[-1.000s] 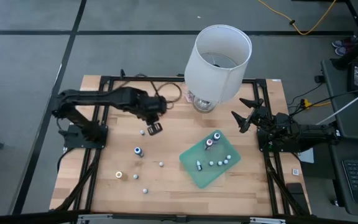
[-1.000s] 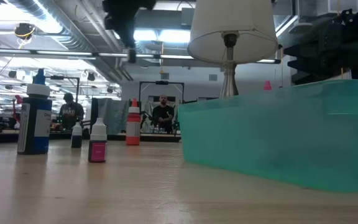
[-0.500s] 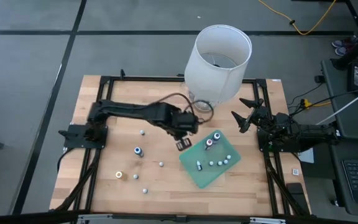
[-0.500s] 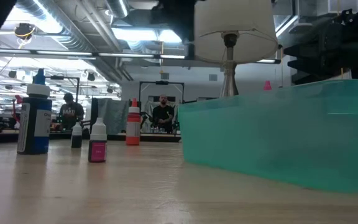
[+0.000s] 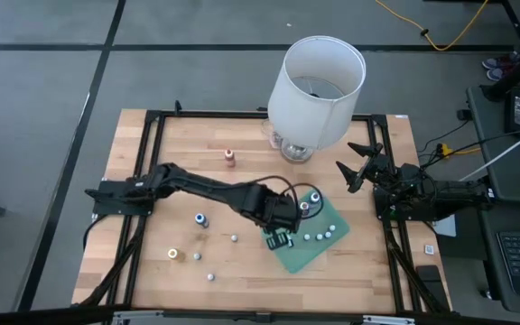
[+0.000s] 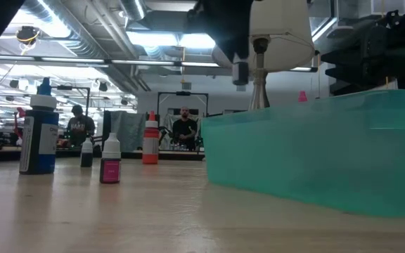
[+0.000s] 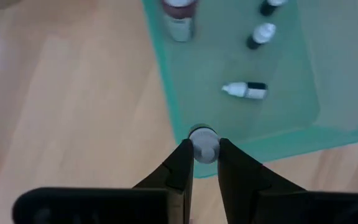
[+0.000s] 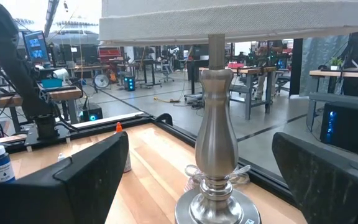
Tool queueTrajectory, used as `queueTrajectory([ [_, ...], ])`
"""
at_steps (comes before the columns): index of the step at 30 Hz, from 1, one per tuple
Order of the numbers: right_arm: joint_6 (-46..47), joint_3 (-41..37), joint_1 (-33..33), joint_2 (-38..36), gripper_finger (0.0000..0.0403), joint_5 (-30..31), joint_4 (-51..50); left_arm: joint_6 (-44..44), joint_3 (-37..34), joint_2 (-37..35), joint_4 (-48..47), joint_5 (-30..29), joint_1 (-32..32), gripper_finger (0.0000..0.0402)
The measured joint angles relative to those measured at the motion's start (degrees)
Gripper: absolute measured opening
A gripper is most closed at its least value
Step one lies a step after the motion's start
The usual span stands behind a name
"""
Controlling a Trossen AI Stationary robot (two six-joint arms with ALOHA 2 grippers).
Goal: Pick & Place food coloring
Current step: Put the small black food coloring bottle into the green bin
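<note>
My left gripper [image 5: 280,240] hangs over the near left edge of the green tray [image 5: 289,257], shut on a tiny food coloring bottle with a whitish cap [image 7: 204,145]. Several more small bottles lie or stand in the tray, among them a red-topped one [image 5: 303,208] and one on its side [image 7: 246,90]. Others stand on the bare wood: a blue-topped one [image 5: 200,219], a yellow one [image 5: 173,255] and an orange one [image 5: 229,158]. My right gripper [image 5: 346,165] waits open at the table's right edge, facing the lamp. My left gripper pinches the bottle at the sides of its round whitish cap [image 7: 204,152] between its two fingertips. The fingers come from above, pointing steeply down. The bottle is lifted clear, cap up, above the tray's edge [image 7: 179,134]; its body is hidden under the cap and fingers.
A tall lamp with a big white shade [image 5: 319,77] stands at the far middle, its metal base [image 8: 215,205] just in front of my right gripper. The tray's wall [image 6: 315,151] fills the low view's right half. Black frame rails [image 5: 143,226] run along the table's sides.
My left gripper has travelled from the open wood left of the lamp toward the table's right and near edges, sinking a little. It now hangs over the green tray's near left edge. Its fingers have stayed shut.
</note>
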Motion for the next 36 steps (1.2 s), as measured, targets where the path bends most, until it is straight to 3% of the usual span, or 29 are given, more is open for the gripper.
queueTrajectory([
  [10,0.0,0.0,0.0,0.0,0.0397,0.0,0.0,5.3,0.0,0.6,5.5,0.2,-2.8,0.0051],
  [22,0.0,0.0,0.0,0.0,0.0397,0.0,0.0,11.6,-0.2,5.2,6.8,-0.3,-1.1,0.0051],
  [36,0.0,0.0,0.0,0.0,0.0397,0.0,-1.2,12.0,-0.3,9.6,8.7,2.2,-1.3,0.0051],
])
